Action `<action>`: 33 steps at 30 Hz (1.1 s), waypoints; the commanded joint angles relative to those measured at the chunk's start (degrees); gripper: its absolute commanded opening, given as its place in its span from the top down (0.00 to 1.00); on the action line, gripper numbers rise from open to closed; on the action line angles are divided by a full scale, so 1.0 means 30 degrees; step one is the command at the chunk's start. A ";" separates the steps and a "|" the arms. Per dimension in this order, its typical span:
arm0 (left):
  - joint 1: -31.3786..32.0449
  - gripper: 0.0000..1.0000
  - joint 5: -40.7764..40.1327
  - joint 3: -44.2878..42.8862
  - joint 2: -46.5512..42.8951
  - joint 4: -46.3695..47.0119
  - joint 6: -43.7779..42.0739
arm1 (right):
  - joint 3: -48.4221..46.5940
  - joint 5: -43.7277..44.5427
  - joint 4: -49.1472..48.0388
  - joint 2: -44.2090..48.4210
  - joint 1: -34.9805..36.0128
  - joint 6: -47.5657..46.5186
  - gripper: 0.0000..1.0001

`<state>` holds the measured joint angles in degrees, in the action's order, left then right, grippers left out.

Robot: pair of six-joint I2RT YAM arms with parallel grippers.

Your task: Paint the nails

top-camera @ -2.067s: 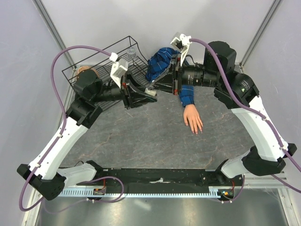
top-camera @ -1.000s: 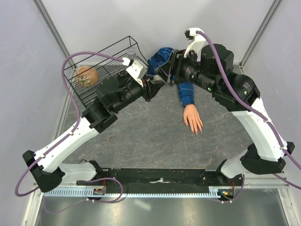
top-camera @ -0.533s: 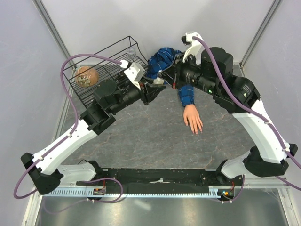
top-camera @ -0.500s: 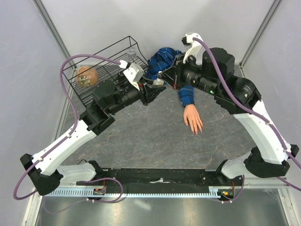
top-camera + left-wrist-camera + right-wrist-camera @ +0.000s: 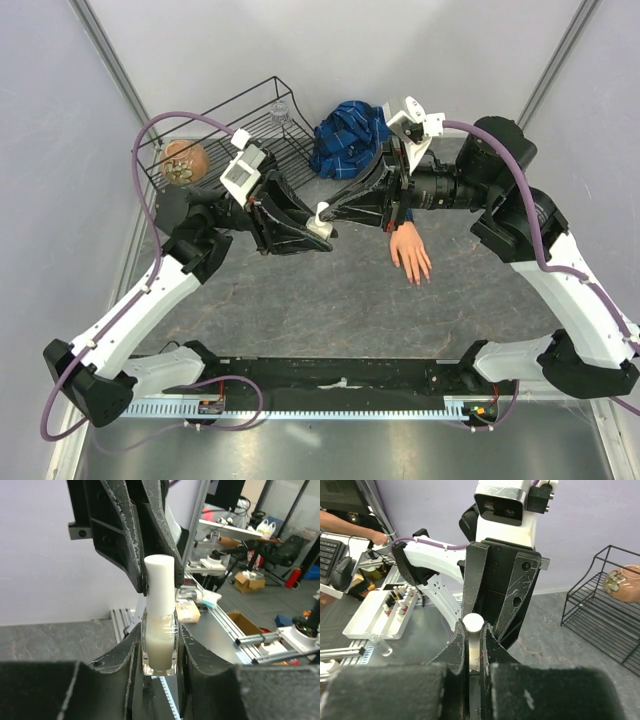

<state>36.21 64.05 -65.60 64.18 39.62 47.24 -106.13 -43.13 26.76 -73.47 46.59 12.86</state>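
Overhead, merely a white speck where two black tools meet above mid-table; impossible there to tell what grips what. Settled by the left wrist camera: clamped in the left gripper [image 5: 319, 231], by its glass body, a small clear bottle [image 5: 160, 647], upright, with pale liquid in its lower part. Above it, pinched from the far side by the right gripper [image 5: 473, 630], the white cap [image 5: 159, 582]. Confirmed by the right wrist camera, looking down its own closed fingers [image 5: 457, 647] onto the round cap top.

As for the nails [image 5: 421, 279]: found in the top view alone, tipping the mannequin hand [image 5: 410, 248], palm down on the grey table [image 5: 300, 300], fingers toward the near edge, just right of the meeting grippers and apart from them. Small, but they look pale pink. Behind the hand, a blue plaid sleeve [image 5: 348, 140], bunched at the far edge.

At far left, a wire basket [image 5: 262, 105] holding a brown round thing [image 5: 183, 162]; both caught again at the right edge of the right wrist view
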 commanded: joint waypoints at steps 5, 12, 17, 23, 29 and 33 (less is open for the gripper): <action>-0.0409 0.98 -0.2886 -0.2827 -0.1472 -0.9709 -0.7921 | -0.0454 -0.0714 0.0424 0.0057 0.0350 0.1131 0.49; -0.0350 0.98 -0.8542 -0.3210 -0.2029 -1.3084 -1.2110 | -0.2325 0.6515 0.3203 -0.0264 0.0349 0.1161 0.02; 0.0788 0.98 -1.3485 -0.3385 -0.1912 -1.3761 -1.5392 | -0.4493 1.1729 0.5139 -0.1436 0.0466 0.2096 0.07; 0.2896 0.98 -1.6451 -0.3767 -0.1034 -1.3557 -1.7767 | -0.7246 1.3762 0.6603 -0.3310 0.0759 0.2421 0.27; 0.3663 0.98 -1.7950 -0.3796 -0.0507 -1.3293 -1.8150 | -0.7399 1.3968 0.6840 -0.3751 0.0789 0.2422 0.38; 0.3810 0.98 -1.8419 -0.3796 -0.0272 -1.2415 -1.7742 | -0.7193 1.3793 0.6869 -0.3722 0.0847 0.2392 0.44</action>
<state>47.05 13.26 -74.52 63.00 -1.58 -3.68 -126.63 -3.01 47.68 -85.21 48.66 19.57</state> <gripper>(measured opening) 0.330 0.592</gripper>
